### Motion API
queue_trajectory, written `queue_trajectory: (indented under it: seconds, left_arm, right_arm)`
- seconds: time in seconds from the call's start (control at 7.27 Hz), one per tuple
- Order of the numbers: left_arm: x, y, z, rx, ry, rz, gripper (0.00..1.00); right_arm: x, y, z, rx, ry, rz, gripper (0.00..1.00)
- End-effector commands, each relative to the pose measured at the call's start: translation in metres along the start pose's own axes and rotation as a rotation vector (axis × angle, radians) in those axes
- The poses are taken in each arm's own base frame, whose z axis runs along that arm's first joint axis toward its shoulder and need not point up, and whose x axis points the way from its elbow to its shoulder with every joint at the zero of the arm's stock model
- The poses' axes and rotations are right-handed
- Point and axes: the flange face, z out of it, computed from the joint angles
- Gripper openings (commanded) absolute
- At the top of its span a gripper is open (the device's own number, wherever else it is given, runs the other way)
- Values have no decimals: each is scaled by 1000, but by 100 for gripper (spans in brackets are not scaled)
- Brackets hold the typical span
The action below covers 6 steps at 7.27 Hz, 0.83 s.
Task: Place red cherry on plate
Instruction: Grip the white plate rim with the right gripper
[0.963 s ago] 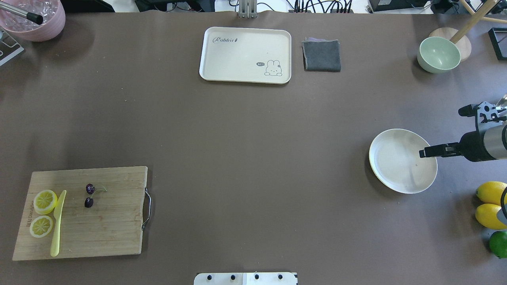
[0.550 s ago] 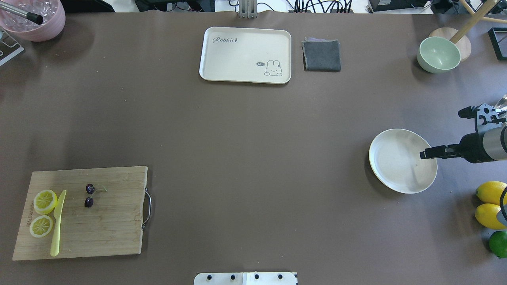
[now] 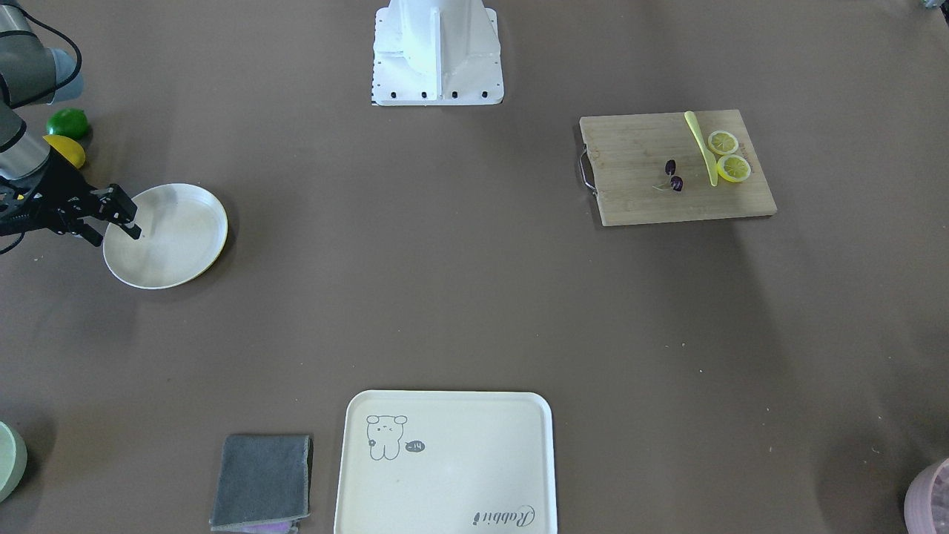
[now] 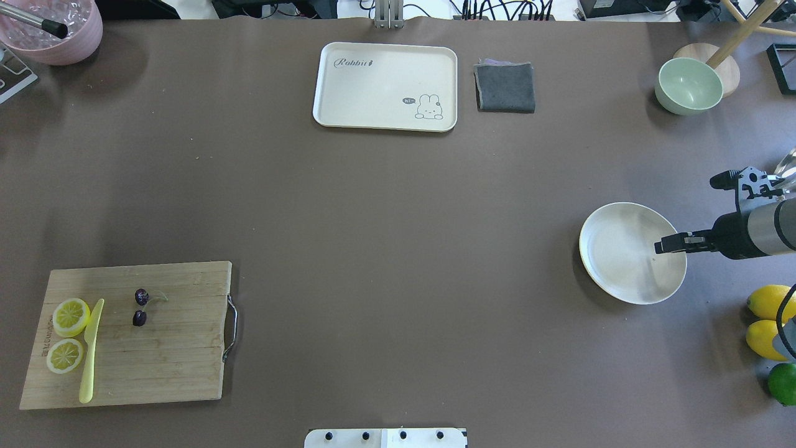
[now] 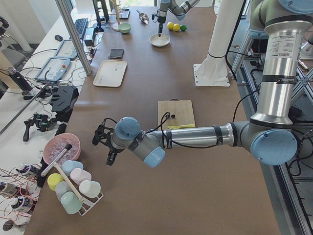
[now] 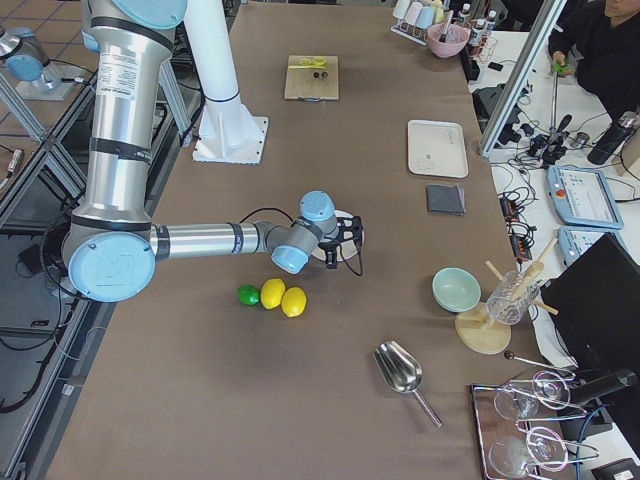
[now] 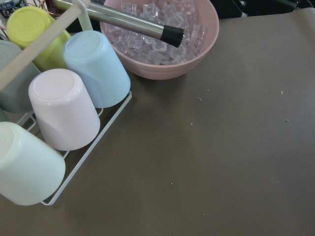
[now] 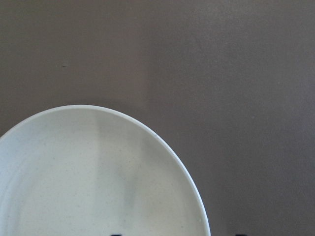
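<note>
The red cherry (image 4: 140, 318), a pair of dark maroon fruits on thin stems, lies on the wooden cutting board (image 4: 168, 361) at the near left, also seen as the cherry (image 3: 676, 183) in the front view. The cream plate (image 4: 615, 255) sits at the far right. My right gripper (image 4: 658, 247) hovers over the plate's right part, open and empty; its wrist view shows the plate (image 8: 88, 177) just below. My left gripper (image 5: 103, 149) shows only in the left side view, near the pink ice bowl, far from the cherry; it is open.
Two lemon slices (image 4: 70, 316) and a yellow knife (image 4: 91, 351) share the board. A cream tray (image 4: 385, 86), grey cloth (image 4: 505, 87) and green bowl (image 4: 689, 85) line the far edge. Lemons (image 4: 770, 303) and a lime lie beside the plate. A cup rack (image 7: 64, 113) stands by the ice bowl (image 7: 162, 34).
My right gripper has shifted slightly further in over the plate. The cherry and plate have not moved.
</note>
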Motion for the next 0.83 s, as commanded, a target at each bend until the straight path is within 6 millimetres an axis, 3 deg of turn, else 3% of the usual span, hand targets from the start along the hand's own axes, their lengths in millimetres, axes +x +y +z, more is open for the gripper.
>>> queue_trajectory:
  seconds: [0.0, 0.14, 0.41, 0.69]
  left_arm:
    - [-1, 1, 1, -3, -1, 0, 98]
    - [-1, 1, 1, -3, -1, 0, 98]
    - [-1, 1, 1, -4, -1, 2, 97]
    - [1, 0, 0, 0, 2, 3, 97]
  right_arm:
    - [1, 1, 2, -3, 2, 0, 59]
    - [1, 0, 1, -2, 2, 1, 44]
    - [5, 2, 4, -6, 6, 2, 0]
    - [3, 0, 3, 3, 6, 4, 0]
